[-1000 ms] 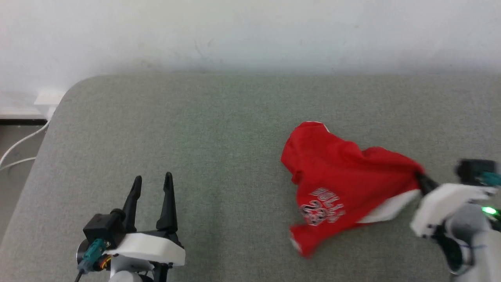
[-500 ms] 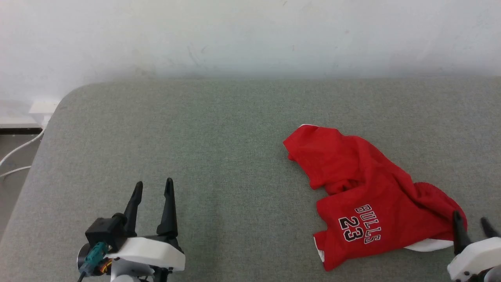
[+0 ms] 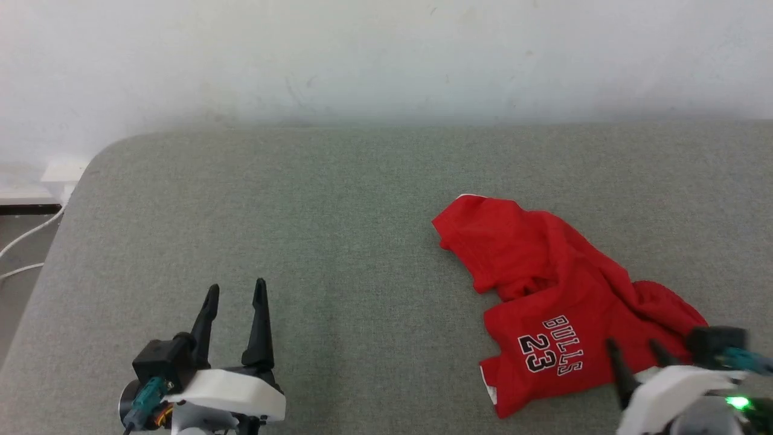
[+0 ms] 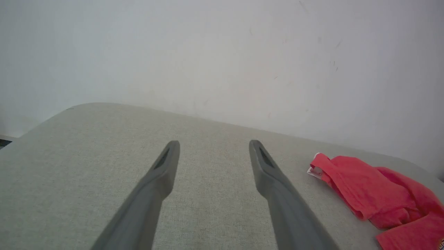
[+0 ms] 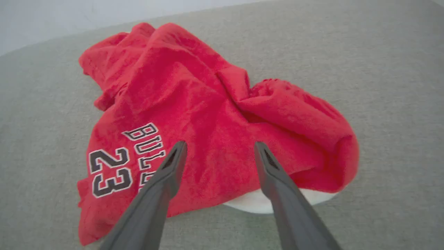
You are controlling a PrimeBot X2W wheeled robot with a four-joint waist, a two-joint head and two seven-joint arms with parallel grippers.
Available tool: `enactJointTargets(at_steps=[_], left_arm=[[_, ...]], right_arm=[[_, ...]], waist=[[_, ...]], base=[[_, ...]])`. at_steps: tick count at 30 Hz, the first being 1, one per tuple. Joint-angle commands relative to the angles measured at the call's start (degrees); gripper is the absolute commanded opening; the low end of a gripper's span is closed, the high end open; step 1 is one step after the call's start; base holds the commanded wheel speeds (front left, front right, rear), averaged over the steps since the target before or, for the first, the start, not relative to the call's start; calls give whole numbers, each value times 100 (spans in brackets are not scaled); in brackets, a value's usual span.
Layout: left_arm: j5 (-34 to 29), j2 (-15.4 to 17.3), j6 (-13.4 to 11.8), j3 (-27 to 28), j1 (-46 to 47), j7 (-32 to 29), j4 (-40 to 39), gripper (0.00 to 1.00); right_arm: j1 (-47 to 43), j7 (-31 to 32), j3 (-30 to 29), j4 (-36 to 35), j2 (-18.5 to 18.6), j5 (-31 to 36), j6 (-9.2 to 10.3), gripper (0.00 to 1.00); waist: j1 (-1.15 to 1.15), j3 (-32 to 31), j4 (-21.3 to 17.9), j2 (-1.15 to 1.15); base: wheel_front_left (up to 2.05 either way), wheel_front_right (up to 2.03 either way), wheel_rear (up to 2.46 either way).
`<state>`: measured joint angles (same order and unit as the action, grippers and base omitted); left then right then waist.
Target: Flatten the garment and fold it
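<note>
Wrinkles are running all over the garment (image 3: 561, 296), which you are seeing from the head camera as a crumpled red heap lying on the right half of the grey padded surface (image 3: 302, 229), closer to you than to the white wall (image 3: 386, 54). Its "BULLS 23" print (image 3: 551, 351) is facing up on the near leg. Your right gripper (image 3: 631, 344) is sitting at the near right, fingers standing apart, tips over the garment's near edge and clamping nothing. Your left gripper (image 3: 236, 286) is waiting at the near left, well apart from the garment, fingers likewise spread over bare cushion. White cables (image 3: 24, 241) are trailing beside the surface's left edge.

From the left wrist, you are looking along two parted fingers at bare grey fabric, with the garment lying off to the right.

From the right wrist, you are looking between spread fingers onto the red cloth, the print showing left of them. A white hem band (image 5: 249, 205) is peeking out under the near fold. Whether the tips are touching the cloth, you cannot tell.
</note>
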<state>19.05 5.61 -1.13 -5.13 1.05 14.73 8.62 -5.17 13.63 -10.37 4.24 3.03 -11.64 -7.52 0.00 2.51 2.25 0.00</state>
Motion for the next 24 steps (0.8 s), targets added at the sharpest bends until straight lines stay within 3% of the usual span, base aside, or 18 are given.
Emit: enactJointTargets(at_steps=[1, 6, 12, 13, 14, 15, 19, 24], left_arm=[[-32, -16, -27, 16, -71, 27, 14, 100], [-24, -35, -20, -43, -19, 27, 59, 100], [-27, -89, 39, -187, 138, 27, 172, 100], [-28, -98, 46, -203, 158, 27, 194, 100], [-26, -106, 53, -212, 172, 27, 212, 100], [-26, -112, 54, -208, 180, 27, 224, 100], [-32, -123, 60, -195, 182, 27, 238, 100], [-62, -95, 69, -154, 148, 27, 263, 100]], right_arm=[[-13, 486, 385, -139, 36, -8, 3, 100], [393, 1448, 1259, 72, 395, -339, 3, 100], [913, 1924, 1791, 1216, 581, -856, 3, 100], [965, 2005, 1885, 1407, 607, -906, 3, 63], [1004, 2079, 1971, 1569, 591, -1011, 3, 37], [1039, 2147, 2053, 1704, 558, -1142, 3, 0], [1137, 2255, 2350, 1881, 484, -1476, 3, 0], [1535, 1438, 2822, 1454, 307, -1830, 3, 0]], waist=[[0, 8, -27, 0], [0, 77, -54, 0], [0, 160, 97, 0], [0, 160, 125, 0], [0, 156, 151, 0], [0, 150, 165, 0], [0, 115, 202, 0], [0, 44, 153, 0]], base=[[0, 0, 0], [0, 0, 0], [0, 0, 0], [0, 0, 0], [0, 0, 0], [0, 0, 0], [0, 0, 0], [0, 0, 0]])
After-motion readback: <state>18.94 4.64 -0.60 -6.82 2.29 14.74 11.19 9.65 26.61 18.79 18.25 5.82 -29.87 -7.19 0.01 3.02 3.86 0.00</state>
